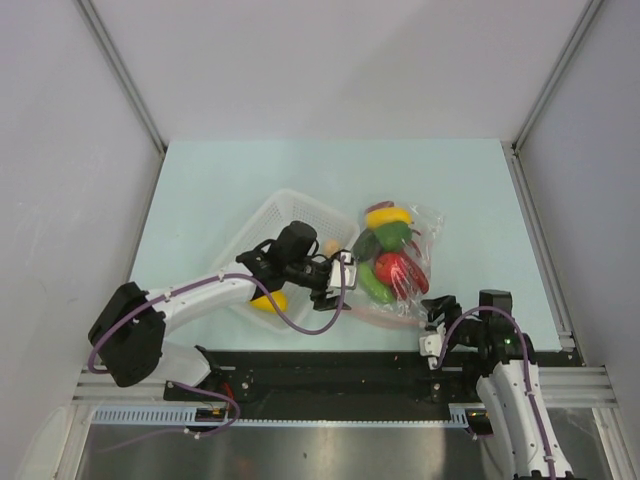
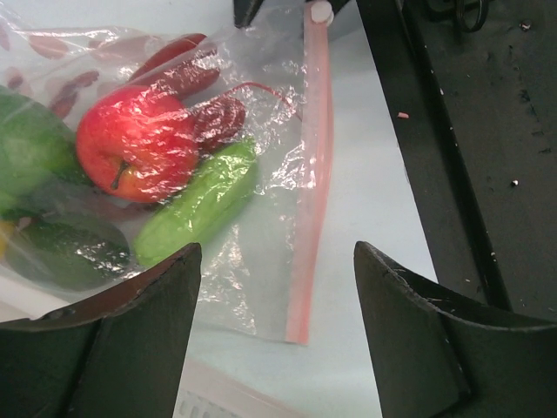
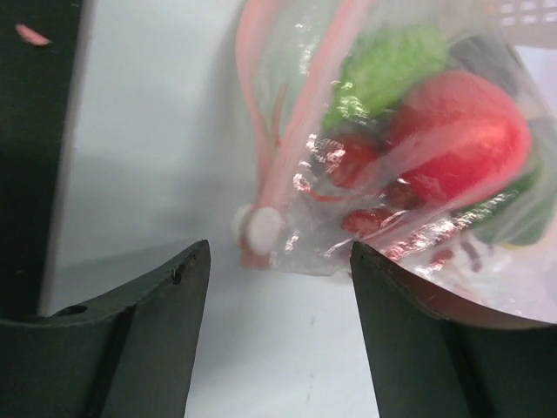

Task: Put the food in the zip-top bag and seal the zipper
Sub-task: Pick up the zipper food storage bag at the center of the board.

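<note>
Left claw (image 2: 276,261) and right claw (image 3: 280,254) both gape at the zipper (image 2: 316,174)

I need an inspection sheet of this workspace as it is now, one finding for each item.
Surface: pale green table, no spills seen.
Job's things: clear crinkly zip-top bag holds red toy apple, green toy cucumber and more; pink zipper strip with white slider; sealed or not, cannot tell.
Clutter: white mesh basket, yellow toy piece in it.
Grippers: left gripper and right gripper open, fingers empty, near the zipper.
Cables: purple cables along both arms, no snag seen.
Surroundings: grey walls, black rail.
</note>
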Tool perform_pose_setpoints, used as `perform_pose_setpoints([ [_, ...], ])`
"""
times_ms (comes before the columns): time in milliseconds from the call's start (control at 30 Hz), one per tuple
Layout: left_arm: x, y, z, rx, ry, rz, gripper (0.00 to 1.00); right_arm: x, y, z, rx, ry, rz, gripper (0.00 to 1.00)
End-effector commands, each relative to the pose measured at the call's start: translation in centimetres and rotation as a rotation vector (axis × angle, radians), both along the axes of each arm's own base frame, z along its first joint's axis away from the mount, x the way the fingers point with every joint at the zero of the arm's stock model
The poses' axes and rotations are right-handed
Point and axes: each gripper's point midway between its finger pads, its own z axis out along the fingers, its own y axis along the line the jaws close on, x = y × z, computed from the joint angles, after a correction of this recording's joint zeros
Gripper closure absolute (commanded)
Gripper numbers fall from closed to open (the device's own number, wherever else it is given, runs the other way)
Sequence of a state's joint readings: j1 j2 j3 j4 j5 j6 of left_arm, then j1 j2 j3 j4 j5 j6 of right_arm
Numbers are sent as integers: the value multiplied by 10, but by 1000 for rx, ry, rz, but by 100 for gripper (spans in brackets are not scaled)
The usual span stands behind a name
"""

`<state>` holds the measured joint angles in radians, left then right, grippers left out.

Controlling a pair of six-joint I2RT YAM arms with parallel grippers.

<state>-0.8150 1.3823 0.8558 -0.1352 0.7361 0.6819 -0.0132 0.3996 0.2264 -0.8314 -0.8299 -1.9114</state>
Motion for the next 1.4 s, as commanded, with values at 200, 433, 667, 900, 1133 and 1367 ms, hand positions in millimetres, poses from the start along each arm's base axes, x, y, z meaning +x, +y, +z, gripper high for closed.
perform_pose_setpoints([
  [200, -3, -1, 21, -65, -16, 6, 28, 13, 28, 47, 183, -136, 101, 90],
  [433, 8, -8, 72, -175, -35, 107, 29, 7, 35, 115, 317, -60, 31, 100],
  [667, 14, -32, 149, -310, -192, 145, 30, 13, 40, 182, 437, 126, -117, 100],
  [900, 18, -49, 225, -399, -223, 184, 32, 29, 44, 234, 567, 324, -264, 100],
  [1133, -2, -60, 247, -382, -218, 177, 31, 32, 61, 276, 655, 480, -299, 100],
  [1367, -10, -76, 252, -376, -137, 163, 31, 25, 71, 295, 690, 517, -293, 100],
])
